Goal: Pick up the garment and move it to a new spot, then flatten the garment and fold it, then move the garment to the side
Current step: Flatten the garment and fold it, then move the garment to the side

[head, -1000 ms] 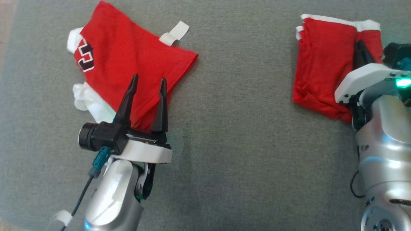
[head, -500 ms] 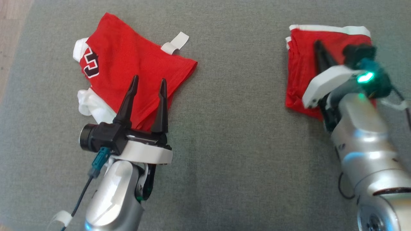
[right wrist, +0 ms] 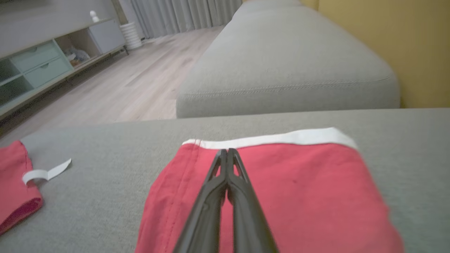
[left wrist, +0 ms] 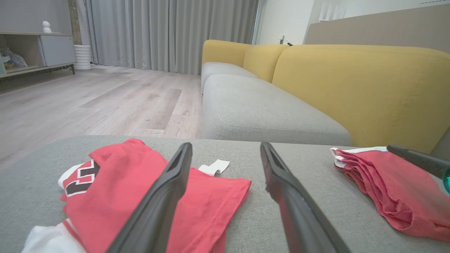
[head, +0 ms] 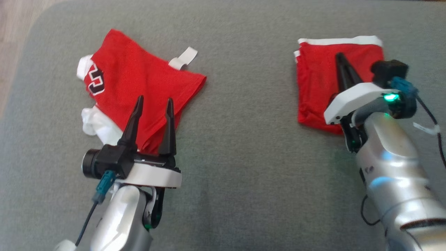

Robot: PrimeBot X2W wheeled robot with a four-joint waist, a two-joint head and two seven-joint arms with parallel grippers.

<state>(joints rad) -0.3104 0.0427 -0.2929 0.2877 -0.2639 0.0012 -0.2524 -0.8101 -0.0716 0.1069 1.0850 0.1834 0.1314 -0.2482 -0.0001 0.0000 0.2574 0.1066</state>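
Note:
A red garment (head: 139,76) with a black-and-white emblem and white trim lies spread and crumpled on the left of the grey cushion; it also lies in the left wrist view (left wrist: 116,175). My left gripper (head: 154,99) hovers open over its near edge, nothing between the fingers (left wrist: 225,144). At the right lies a folded red garment (head: 313,80) with a white band along its far edge (right wrist: 299,182). My right gripper (head: 339,55) is shut, its fingers lying over the middle of that folded garment and pointing at the band (right wrist: 225,151). No cloth is pinched between them.
A loose white strip (head: 183,58) sits at the far edge of the left garment. Bare grey cushion (head: 244,139) separates the two garments. Wooden floor (head: 14,21) lies past the cushion's left corner. A yellow-backed sofa (left wrist: 351,80) stands beyond.
The head camera has shifted, moving the whole picture. My right gripper has swung left over the folded garment, from near its right side to its middle, staying shut. The left gripper keeps its place.

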